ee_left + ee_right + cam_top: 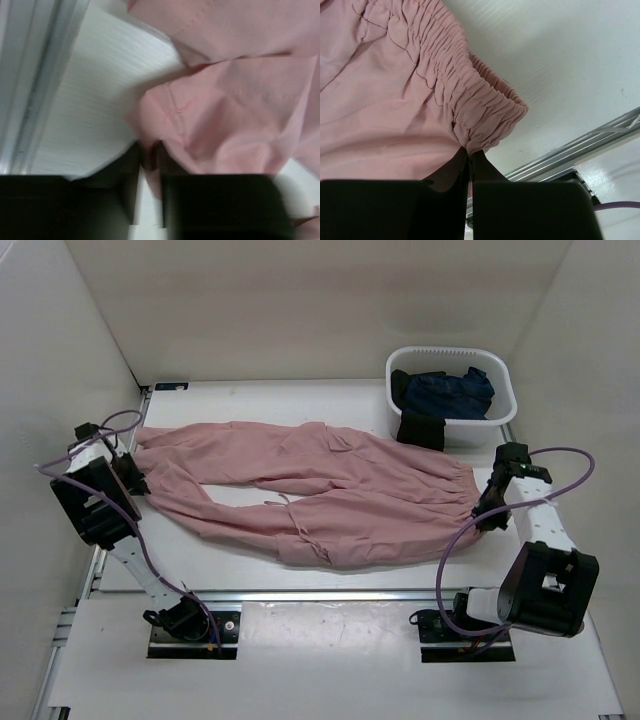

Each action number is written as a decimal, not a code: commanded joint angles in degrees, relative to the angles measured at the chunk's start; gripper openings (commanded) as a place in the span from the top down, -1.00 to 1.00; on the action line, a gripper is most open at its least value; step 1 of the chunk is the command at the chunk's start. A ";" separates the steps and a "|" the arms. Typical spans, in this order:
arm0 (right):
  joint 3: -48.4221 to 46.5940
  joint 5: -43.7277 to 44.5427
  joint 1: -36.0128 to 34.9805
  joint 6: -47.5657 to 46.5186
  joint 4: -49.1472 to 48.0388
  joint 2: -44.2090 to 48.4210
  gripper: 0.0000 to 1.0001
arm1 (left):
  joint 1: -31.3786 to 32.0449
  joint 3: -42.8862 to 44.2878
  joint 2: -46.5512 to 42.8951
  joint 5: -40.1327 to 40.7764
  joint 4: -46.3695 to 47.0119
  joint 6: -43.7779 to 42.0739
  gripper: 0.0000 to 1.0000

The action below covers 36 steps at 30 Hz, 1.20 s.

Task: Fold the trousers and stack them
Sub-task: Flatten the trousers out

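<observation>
The dusty-pink trousers [330,490] lie spread across the white table, with the legs running left and the gathered waistband at the right. At the end of the near leg, my left gripper [135,480] has a fold of pink cloth [235,110] pinched between its narrowly set fingers, as the left wrist view shows around the gripper [149,152]. My right gripper [483,515] sits at the waist end. In the right wrist view this gripper [470,152] is shut on the lower corner of the ruched waistband [470,100].
A white basket [478,432] stands at the back right with dark navy garments [450,390] in it and a black piece [420,428] hanging over its front. White walls enclose the table. A metal rail [35,90] runs along the left edge.
</observation>
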<state>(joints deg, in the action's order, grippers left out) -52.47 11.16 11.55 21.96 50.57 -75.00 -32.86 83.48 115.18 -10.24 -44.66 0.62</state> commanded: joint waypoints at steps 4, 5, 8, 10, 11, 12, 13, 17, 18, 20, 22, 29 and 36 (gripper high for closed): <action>-0.62 -0.70 0.23 -1.04 -0.20 3.54 1.00 | 0.96 -3.84 -6.18 4.60 2.30 -0.62 0.72; -0.62 0.00 0.23 -1.04 0.49 3.55 1.00 | 0.96 -4.81 -8.98 5.92 2.30 -0.62 0.72; -1.93 2.19 0.23 -1.04 3.22 4.77 1.00 | -0.70 -8.07 -14.87 11.37 1.52 -0.62 0.72; -3.86 3.07 0.23 -1.56 5.32 5.65 1.00 | -2.81 -6.77 -21.03 12.70 -1.89 -0.62 0.72; -4.48 3.08 0.23 -1.56 5.94 6.53 1.00 | -3.34 -5.36 -22.52 12.70 -3.57 -0.62 0.72; -5.09 3.78 0.23 -1.56 6.47 6.54 1.00 | -3.35 -3.78 -24.45 13.48 -5.41 -0.62 0.72; -6.14 3.78 0.23 -1.56 7.00 6.54 1.00 | -3.35 0.06 -24.47 13.49 -7.26 -0.62 0.72; -6.16 1.16 0.23 -2.71 5.52 5.58 1.00 | 2.44 9.22 -18.17 13.49 -16.31 -0.62 0.72; -6.16 0.62 0.23 -2.71 4.99 4.79 1.00 | 5.24 11.16 -15.45 13.49 -18.85 -0.62 0.72; -6.16 -0.78 0.23 -2.71 3.94 2.25 1.00 | 7.89 19.12 -5.70 13.49 -20.37 -0.62 0.72; -6.16 -2.53 0.23 -3.23 2.97 0.31 1.00 | 11.39 27.30 6.12 13.49 -24.12 -0.62 0.72; -5.63 -5.88 0.23 -2.71 -1.00 -2.25 1.00 | 15.64 48.21 23.27 17.71 -29.87 -0.62 -0.74; -5.01 -6.59 0.23 -2.19 -1.00 -0.85 1.00 | 7.21 22.48 -1.68 11.29 -21.17 -0.62 -1.00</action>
<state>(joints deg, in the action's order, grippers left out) -56.86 5.87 11.55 20.12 50.76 -77.30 -20.64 112.36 126.61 2.52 -67.64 0.01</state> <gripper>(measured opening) 0.013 0.998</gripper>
